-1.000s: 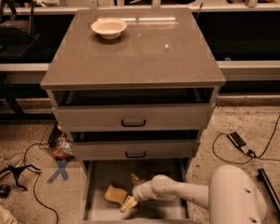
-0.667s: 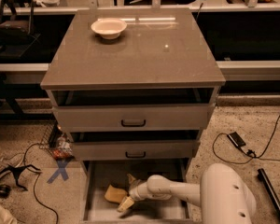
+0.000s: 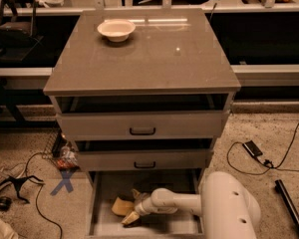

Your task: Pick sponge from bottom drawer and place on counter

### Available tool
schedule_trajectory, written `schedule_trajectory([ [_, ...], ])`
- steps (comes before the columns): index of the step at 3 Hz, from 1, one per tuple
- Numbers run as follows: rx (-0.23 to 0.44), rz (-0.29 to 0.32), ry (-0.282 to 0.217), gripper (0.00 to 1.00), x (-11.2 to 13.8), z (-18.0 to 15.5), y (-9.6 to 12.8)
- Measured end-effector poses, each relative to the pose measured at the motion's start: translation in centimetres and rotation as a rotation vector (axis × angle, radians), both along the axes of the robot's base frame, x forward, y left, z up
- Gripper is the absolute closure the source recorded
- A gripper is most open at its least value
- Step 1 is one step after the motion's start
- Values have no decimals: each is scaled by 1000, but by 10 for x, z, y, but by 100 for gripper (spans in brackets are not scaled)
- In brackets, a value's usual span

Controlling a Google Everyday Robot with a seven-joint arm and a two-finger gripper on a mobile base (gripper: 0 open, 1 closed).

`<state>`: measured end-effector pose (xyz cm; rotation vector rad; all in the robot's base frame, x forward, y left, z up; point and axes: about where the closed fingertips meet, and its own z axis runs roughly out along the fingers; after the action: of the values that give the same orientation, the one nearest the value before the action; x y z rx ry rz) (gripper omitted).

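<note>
The arm is reaching leftward, low and nearly level, from its bulky white housing at lower right into the open bottom drawer. The gripper is holding its jaws spread, tips flanking the right end of the sponge on the drawer floor. Contact is hard to make out, and the drawer's front is cut off.

You see a round white bowl far left on the counter, a blue tape cross on the floor, and a black cabled adaptor to the right. The hand is in the bottom drawer.
</note>
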<state>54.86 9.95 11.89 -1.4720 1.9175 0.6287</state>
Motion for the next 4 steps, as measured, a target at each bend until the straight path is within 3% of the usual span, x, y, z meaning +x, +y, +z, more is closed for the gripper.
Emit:
schedule_trajectory([
  [2, -22, -11, -29, 61, -1, 1, -2],
  [3, 45, 2, -82, 92, 2, 46, -23],
  [4, 118, 11, -116, 100, 2, 93, -70],
])
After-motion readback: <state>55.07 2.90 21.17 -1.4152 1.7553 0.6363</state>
